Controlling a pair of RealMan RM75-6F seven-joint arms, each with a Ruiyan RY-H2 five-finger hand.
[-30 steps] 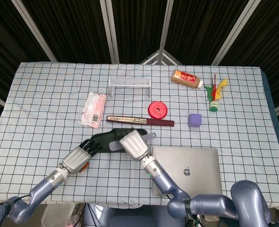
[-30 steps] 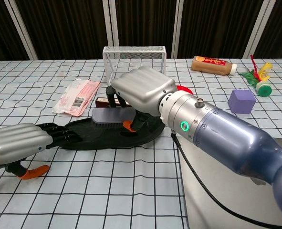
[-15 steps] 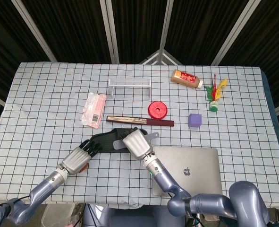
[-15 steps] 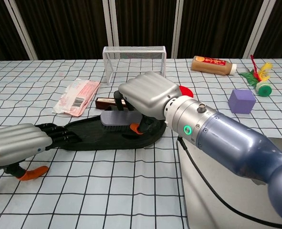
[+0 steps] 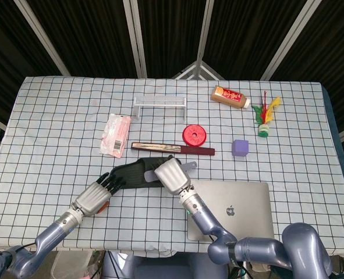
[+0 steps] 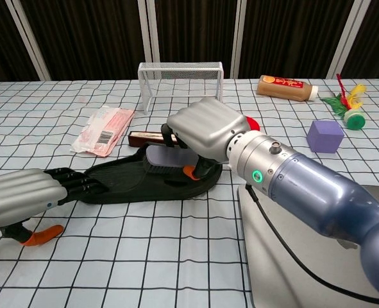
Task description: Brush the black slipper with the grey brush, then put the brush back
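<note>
Brushing the black slipper [image 5: 134, 173], seen first from the head view: my right hand [image 5: 172, 174] grips the grey brush [image 5: 186, 167], whose pale handle juts out beyond my knuckles on the side away from the slipper, and the bristle end lies hidden beneath my palm. My left hand [image 5: 95, 196] lies at the slipper's near-left end, dark fingers [image 5: 109, 183] touching its edge to steady it, grasping nothing that I can make out. Just behind the slipper lies a long dark case [image 5: 172, 149], and beside its right end a closed laptop [image 5: 230, 209]. In the chest view, the slipper [image 6: 128, 179] rests flat on the checked cloth [image 6: 144, 256], the brush [image 6: 163, 157] pressed onto its upper near the raised strap, clenched under my right hand [image 6: 208, 131]; my left hand [image 6: 22, 196] rests flat with fingertips [image 6: 77, 186] at the slipper's tip. To do this stroke well, I judge the bristles should stay level on the upper and travel lengthwise along the slipper, with light downward pressure, while the left fingers hold the tip so the slipper does not slide toward the case.
</note>
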